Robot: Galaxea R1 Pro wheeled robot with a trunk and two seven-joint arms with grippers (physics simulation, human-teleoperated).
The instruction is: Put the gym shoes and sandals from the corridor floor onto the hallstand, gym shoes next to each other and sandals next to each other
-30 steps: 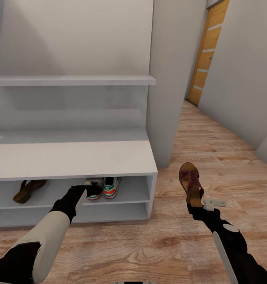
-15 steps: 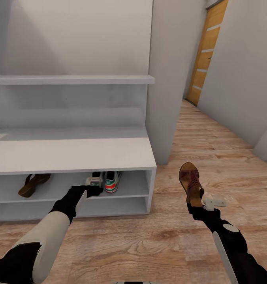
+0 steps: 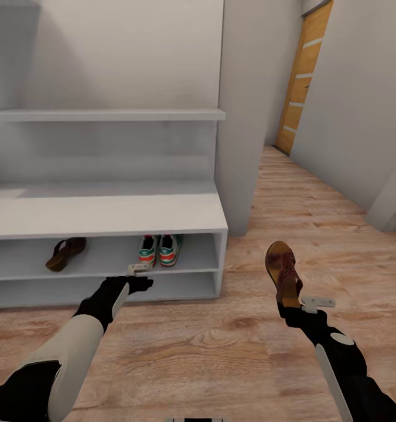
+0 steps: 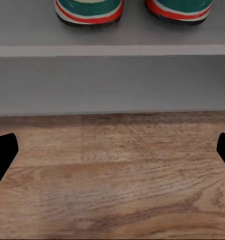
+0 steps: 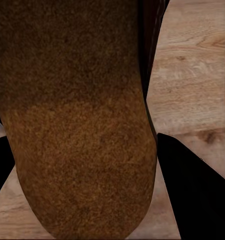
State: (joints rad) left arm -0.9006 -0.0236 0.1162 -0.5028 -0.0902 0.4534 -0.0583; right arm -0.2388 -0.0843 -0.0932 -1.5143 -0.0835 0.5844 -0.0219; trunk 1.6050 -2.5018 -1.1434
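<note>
The pale hallstand (image 3: 104, 214) stands at the left. Its upper slot holds one brown sandal (image 3: 65, 253) and, further right, the two gym shoes (image 3: 159, 249) side by side, heels outward; their heels (image 4: 88, 11) also appear in the left wrist view. My left gripper (image 3: 144, 276) hangs open and empty just in front of the lower shelf edge (image 4: 112, 50), above the corridor floor (image 3: 221, 340). My right gripper (image 3: 293, 300) is shut on the heel end of the other sandal (image 3: 283, 271), held toe-up over the floor to the right of the rack. That sandal's sole (image 5: 77, 100) sits between the right fingers (image 5: 192, 190).
A grey wall pillar (image 3: 242, 117) rises right beside the rack's right end. A long wall shelf (image 3: 104, 114) runs above the bench. The corridor runs on to an orange wooden door (image 3: 303, 76) at the far right. Open plank floor lies between me and the rack.
My left gripper has come out of the upper slot, leaving the second gym shoe beside the first. The view has pulled back from the rack. The right arm still holds its sandal.
</note>
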